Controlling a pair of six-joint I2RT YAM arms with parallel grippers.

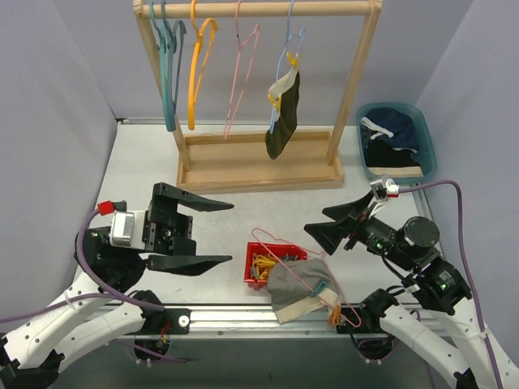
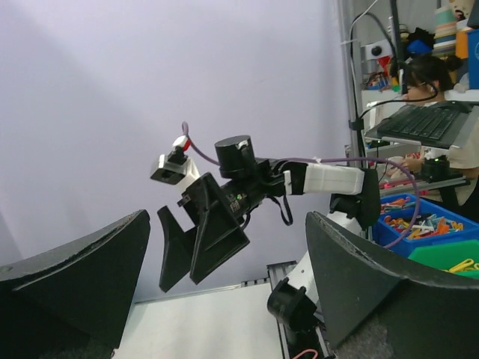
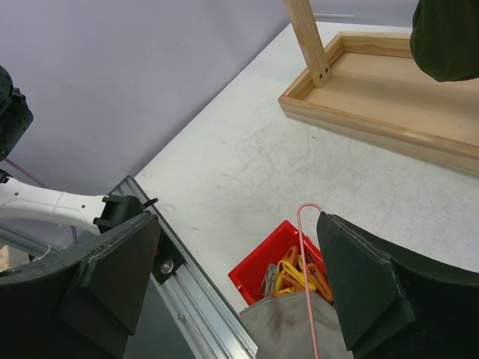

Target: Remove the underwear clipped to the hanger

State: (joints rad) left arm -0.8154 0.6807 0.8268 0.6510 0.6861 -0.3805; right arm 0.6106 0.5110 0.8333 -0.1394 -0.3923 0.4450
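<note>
Both arms hover over the table (image 1: 162, 154), empty, jaws spread wide: left gripper (image 1: 230, 232), right gripper (image 1: 316, 220). Between them a grey-beige brief (image 1: 296, 290) lies on its pink hanger (image 1: 276, 241), draped over a red clip tray (image 1: 256, 258), seemingly within both arms' reach for unclipping. A dark olive brief (image 1: 282, 113) hangs clipped on the wooden rack (image 1: 259, 174); a navy brief (image 1: 397, 126) sits in the teal bin (image 1: 428, 150)

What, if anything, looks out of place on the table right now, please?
A pink hanger with the grey-beige brief on it lies across the red clip bin at the near edge of the table, instead of hanging on the wooden rack.
</note>
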